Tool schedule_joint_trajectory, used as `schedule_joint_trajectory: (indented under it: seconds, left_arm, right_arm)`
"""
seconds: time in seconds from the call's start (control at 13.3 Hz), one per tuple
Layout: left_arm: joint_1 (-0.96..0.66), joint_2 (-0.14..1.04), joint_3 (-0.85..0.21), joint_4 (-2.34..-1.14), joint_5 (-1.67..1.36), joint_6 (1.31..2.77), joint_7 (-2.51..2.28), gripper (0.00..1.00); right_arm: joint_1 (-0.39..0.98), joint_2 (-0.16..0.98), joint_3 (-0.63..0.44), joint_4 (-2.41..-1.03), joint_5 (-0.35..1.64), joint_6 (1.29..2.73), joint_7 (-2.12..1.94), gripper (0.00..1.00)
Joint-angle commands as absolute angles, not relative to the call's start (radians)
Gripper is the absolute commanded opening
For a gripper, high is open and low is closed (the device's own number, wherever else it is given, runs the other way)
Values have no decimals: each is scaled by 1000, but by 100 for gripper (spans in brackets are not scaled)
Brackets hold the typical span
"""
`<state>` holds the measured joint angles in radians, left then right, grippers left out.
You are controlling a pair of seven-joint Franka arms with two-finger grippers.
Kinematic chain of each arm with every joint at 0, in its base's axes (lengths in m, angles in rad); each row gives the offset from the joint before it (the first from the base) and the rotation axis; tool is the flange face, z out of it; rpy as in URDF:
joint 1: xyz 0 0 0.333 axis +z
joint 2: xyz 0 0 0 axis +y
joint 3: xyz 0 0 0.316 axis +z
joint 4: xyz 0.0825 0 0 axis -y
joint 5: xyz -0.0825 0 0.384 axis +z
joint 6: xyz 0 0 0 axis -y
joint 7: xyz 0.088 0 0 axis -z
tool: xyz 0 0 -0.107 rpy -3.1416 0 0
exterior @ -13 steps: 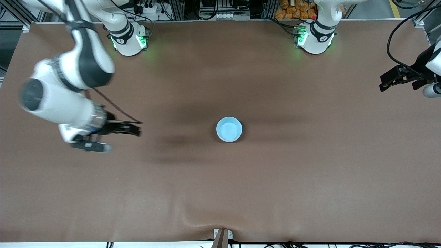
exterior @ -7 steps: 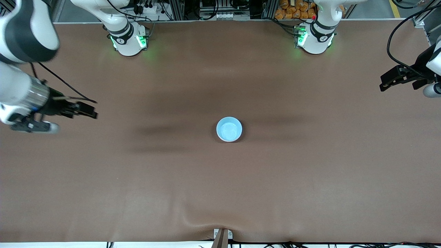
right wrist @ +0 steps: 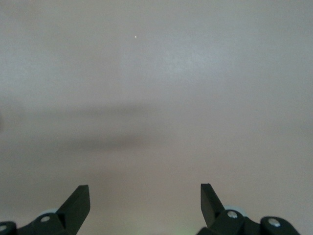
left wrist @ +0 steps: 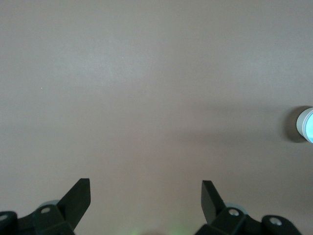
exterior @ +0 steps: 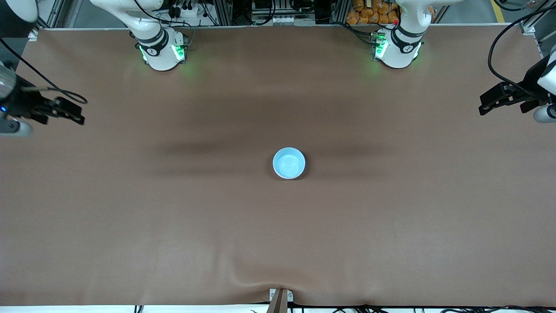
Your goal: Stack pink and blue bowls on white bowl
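Right gripper (exterior: 74, 114): fingers (right wrist: 78, 203) spread wide apart, nothing between them, only bare brown worktop (exterior: 391, 226) visible in the gap in the right wrist view. In the front view this gripper sits at the upper left edge of the frame, over the worktop's edge at the right arm's end, its fingertips pointing toward the frame's centre; the wrist and arm run off the left border. Left gripper (exterior: 488, 102): fingers (left wrist: 80, 198) likewise spread wide and holding nothing, with bare worktop between them in the left wrist view. In the front view it sits at the upper right edge of the frame, over the worktop at the left arm's end, fingertips pointing inward; black cable loops above it. Blue bowl (exterior: 289, 163): upright, mouth up, alone near the centre of the front frame, well apart from both grippers. Its light blue interior fills the view from above; a thin pale rim shows around it. Whether the pink and white bowls sit nested beneath it cannot be told from this angle. The same bowl (left wrist: 307, 125) shows cut off at the right edge of the left wrist frame, with a whitish outer wall. Both arm bases stand along the top of the front frame with green lights on.
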<state>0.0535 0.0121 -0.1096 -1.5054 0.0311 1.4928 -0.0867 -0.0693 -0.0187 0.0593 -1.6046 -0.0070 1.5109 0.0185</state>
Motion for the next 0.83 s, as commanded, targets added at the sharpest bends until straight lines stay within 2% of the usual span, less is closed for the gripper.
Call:
schedule_joint_trajectory:
  seconds: [0.0, 0.75]
  left_arm:
    - [55, -2, -104, -1506, 38, 1499, -60, 100]
    - [55, -2, -104, -1502, 41, 1496, -58, 100]
  right_arm:
    - [-86, -25, 69, -1548, -29, 1431, 2, 100]
    - [-110, -17, 67, -1534, -6, 1436, -63, 100]
